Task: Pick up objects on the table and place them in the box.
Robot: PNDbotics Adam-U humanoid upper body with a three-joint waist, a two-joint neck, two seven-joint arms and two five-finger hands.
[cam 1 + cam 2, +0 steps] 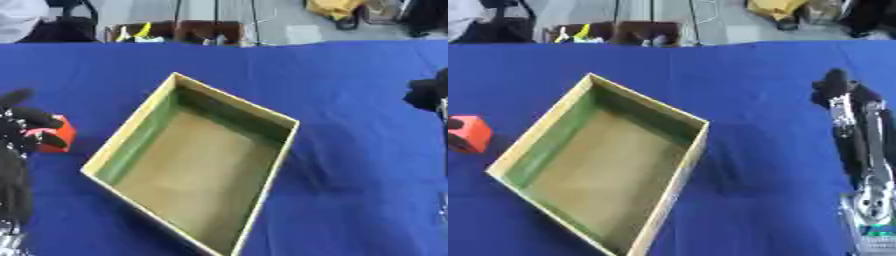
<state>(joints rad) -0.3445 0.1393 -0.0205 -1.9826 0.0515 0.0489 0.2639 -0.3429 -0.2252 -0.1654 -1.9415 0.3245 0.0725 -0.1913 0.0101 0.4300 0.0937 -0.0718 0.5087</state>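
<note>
The open cardboard box with green inner walls (pixel 131 145) sits askew on the blue-clothed table (pixel 350 150), holding nothing, so the task appears barely begun. Just left of the box, the black left hand (pixel 22 132) has its fingers curled round a small orange-red block (pixel 59 131), seemingly to lift it over the near wall. Well right of the box, the right hand (pixel 837 90) idles; whether its fingers are spread cannot be told.
</note>
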